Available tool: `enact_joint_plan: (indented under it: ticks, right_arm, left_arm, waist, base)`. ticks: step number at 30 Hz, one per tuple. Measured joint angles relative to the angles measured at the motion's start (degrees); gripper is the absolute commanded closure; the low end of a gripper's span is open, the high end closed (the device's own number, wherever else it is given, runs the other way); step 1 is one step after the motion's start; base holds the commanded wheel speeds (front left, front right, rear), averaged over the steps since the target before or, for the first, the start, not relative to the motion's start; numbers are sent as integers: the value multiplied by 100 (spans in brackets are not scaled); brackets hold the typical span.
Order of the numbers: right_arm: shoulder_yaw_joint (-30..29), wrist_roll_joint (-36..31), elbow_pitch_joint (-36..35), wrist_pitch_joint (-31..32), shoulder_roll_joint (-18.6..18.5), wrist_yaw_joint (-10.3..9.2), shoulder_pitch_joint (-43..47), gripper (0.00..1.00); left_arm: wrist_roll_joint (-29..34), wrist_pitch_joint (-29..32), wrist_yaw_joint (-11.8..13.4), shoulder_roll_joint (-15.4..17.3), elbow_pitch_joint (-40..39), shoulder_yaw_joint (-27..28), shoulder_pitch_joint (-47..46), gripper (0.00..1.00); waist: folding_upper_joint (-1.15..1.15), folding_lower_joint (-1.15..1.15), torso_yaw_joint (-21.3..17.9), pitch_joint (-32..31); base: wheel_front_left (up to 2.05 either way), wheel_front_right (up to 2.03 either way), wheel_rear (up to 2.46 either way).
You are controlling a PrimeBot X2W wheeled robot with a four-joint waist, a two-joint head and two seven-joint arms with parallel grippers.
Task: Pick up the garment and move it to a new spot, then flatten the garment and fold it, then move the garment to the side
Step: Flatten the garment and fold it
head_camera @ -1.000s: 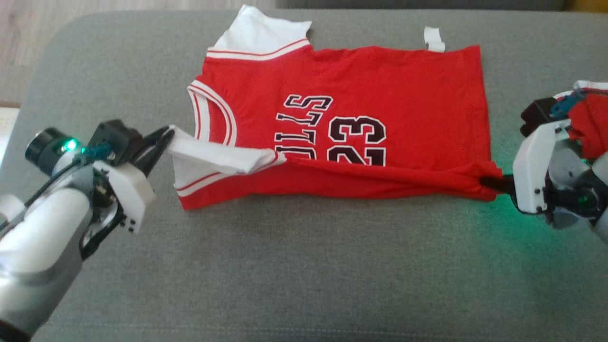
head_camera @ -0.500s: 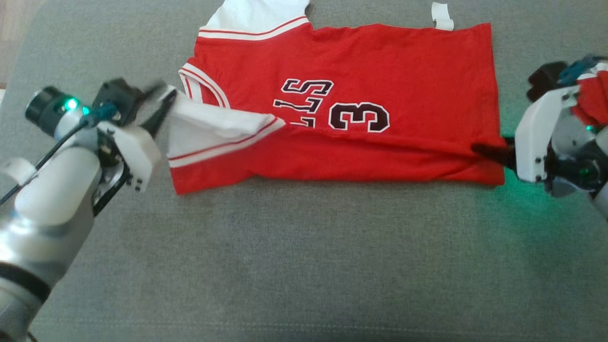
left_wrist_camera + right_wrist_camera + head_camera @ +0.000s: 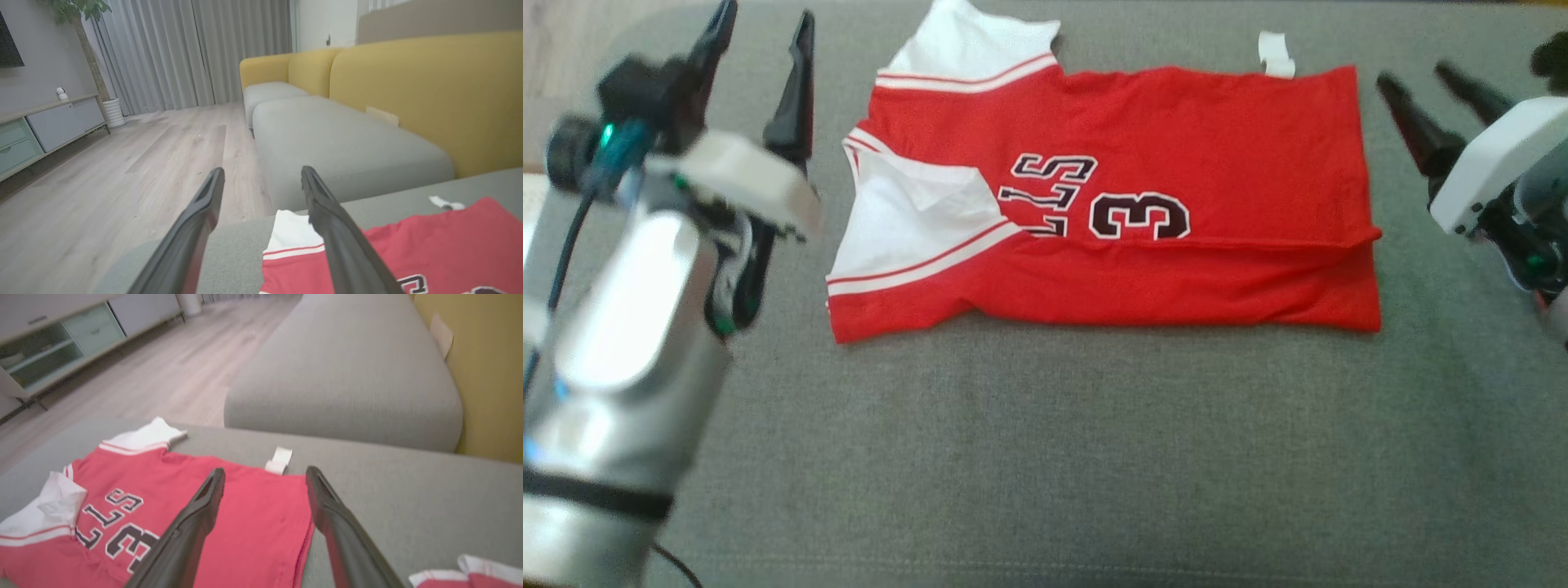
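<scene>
Red basketball jersey with white sleeves and black numerals [image 3: 1176,139] lies lengthwise on the grey fabric sofa cushion [image 3: 1045,457], its near edge folded over. Left pincer [image 3: 765,24] and right pincer [image 3: 1413,75] stand wide open and empty, just beyond either end. Risk: the rumpled white sleeve [image 3: 907,212] could skew the following fold.

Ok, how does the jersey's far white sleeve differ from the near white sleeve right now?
The far sleeve sticks out past the far edge of the jersey onto the grey cushion; the near sleeve is folded in over the red front. The near sleeve reaches the black lettering; the far sleeve lies well clear of it. Both are white with a red-striped band.
</scene>
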Motion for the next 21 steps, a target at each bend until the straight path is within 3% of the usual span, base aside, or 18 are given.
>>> enact_joint_plan:
  ticks: [3,4,9,14,16,21]
  right_arm:
    - [-204,-401,119,-980,176,0,135,0]
    - [-465,-520,211,-1446,375,0,369,0]
    - [-1189,-1156,220,-1651,825,0,1029,0]
    - [-3019,-2704,-746,-1668,1480,0,2102,0]
    - [-3452,-3395,-1060,-1669,1805,0,2681,0]
    - [-4395,-4406,-1595,-1668,2702,0,3951,0]
  left_arm:
    - [42,0,10,-236,-634,665,778,0]
    - [141,0,11,-452,-1007,1080,1286,0]
    - [434,-24,-14,-817,-1580,1788,2143,0]
    - [1226,-38,-60,-1127,-2043,2168,3048,0]
    - [1372,-38,-118,-1290,-2116,2260,3354,0]
    - [1656,-38,-264,-1529,-2124,2481,3910,0]
  waist:
    - [0,0,-7,-187]
    - [0,0,-18,-327]
    - [0,0,-76,-609]
    - [0,0,-200,-905]
    - [0,0,-261,-997]
    - [0,0,-384,-1138]
  base:
    - [0,0,0]
    - [0,0,0]
    - [0,0,0]
    - [0,0,0]
    - [0,0,0]
    - [0,0,0]
